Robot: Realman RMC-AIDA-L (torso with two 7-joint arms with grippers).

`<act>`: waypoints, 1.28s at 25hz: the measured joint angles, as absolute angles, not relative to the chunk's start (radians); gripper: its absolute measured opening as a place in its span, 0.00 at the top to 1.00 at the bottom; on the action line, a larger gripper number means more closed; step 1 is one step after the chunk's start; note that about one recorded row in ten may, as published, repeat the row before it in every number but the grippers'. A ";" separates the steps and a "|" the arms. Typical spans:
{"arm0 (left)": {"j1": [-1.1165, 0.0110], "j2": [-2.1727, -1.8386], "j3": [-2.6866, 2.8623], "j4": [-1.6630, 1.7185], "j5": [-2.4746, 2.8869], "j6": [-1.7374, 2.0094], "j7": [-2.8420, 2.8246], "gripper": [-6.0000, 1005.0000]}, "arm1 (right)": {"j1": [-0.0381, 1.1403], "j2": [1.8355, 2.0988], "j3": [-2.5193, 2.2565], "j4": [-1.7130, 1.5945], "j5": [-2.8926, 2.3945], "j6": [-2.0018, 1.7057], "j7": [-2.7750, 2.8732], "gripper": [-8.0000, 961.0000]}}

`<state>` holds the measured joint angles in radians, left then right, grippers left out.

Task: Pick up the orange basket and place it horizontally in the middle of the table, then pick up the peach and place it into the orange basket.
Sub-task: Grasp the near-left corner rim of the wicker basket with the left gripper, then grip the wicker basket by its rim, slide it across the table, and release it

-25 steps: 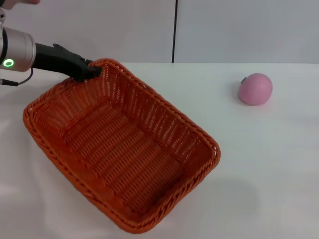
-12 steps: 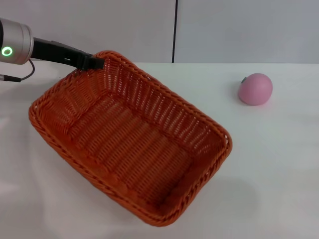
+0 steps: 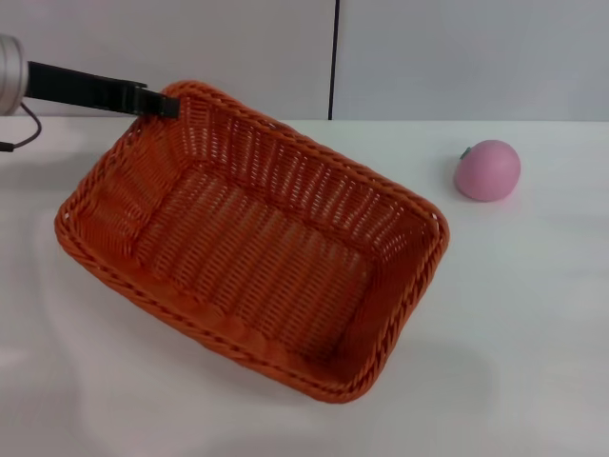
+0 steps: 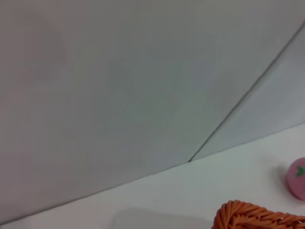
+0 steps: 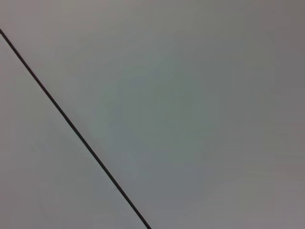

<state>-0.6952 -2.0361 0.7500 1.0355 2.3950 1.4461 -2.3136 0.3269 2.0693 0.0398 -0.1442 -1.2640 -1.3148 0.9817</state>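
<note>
Your left tool (image 3: 166, 105) is clamped on the far left corner of the orange basket (image 3: 257, 238), which hangs tilted from it, long axis skewed. Turn that corner until the long sides run across the counter (image 3: 514, 333), then lower flat before releasing. The peach (image 3: 487, 170) sits well right of the tool. The right tool is out of view.

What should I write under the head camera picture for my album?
Left gripper holds the orange basket by its far corner; the peach waits.
</note>
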 joint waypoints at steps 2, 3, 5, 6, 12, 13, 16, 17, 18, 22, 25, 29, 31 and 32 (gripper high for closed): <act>-0.695 -2.026 0.727 1.031 2.394 1.465 -2.335 0.81 | 0.327 2.069 0.040 -0.144 -1.264 -1.315 0.982 0.27; -0.695 -2.026 0.727 1.031 2.394 1.465 -2.335 0.81 | 0.327 2.069 0.040 -0.144 -1.264 -1.315 0.982 0.27; -0.693 -2.014 0.679 1.024 2.393 1.502 -2.375 0.81 | 0.327 2.069 0.040 -0.144 -1.264 -1.314 0.982 0.27; -0.693 -2.011 0.661 1.019 2.392 1.519 -2.381 0.81 | 0.327 2.069 0.040 -0.144 -1.264 -1.314 0.982 0.27; -0.695 -2.001 0.590 0.991 2.374 1.575 -2.391 0.81 | 0.330 2.069 0.040 -0.144 -1.264 -1.314 0.982 0.27; -0.695 -2.001 0.590 0.991 2.374 1.575 -2.391 0.81 | 0.331 2.069 0.040 -0.144 -1.264 -1.314 0.982 0.27; -0.683 -1.985 0.576 0.956 2.326 1.607 -2.407 0.81 | 0.331 2.069 0.039 -0.145 -1.264 -1.314 0.982 0.27; -0.683 -1.985 0.576 0.956 2.326 1.607 -2.407 0.81 | 0.332 2.069 0.039 -0.146 -1.264 -1.314 0.982 0.27; -0.680 -1.978 0.576 0.945 2.311 1.615 -2.413 0.81 | 0.332 2.069 0.039 -0.146 -1.264 -1.315 0.982 0.27; -0.671 -1.965 0.576 0.927 2.302 1.638 -2.432 0.81 | 0.333 2.068 0.040 -0.148 -1.264 -1.315 0.982 0.27; -0.671 -1.957 0.575 0.912 2.292 1.665 -2.439 0.81 | 0.336 2.067 0.040 -0.150 -1.264 -1.311 0.982 0.28; -0.673 -1.939 0.572 0.877 2.267 1.703 -2.442 0.81 | 0.338 2.066 0.040 -0.150 -1.264 -1.303 0.982 0.28; -0.674 -1.930 0.564 0.853 2.249 1.721 -2.443 0.81 | 0.339 2.066 0.040 -0.150 -1.264 -1.297 0.982 0.28; -0.674 -1.928 0.561 0.847 2.245 1.725 -2.443 0.81 | 0.340 2.066 0.040 -0.150 -1.264 -1.294 0.982 0.28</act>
<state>-0.6738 -1.9276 0.5611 0.8470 2.2452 1.7248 -2.4434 0.3398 2.0662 0.0399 -0.1503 -1.2640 -1.2937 0.9817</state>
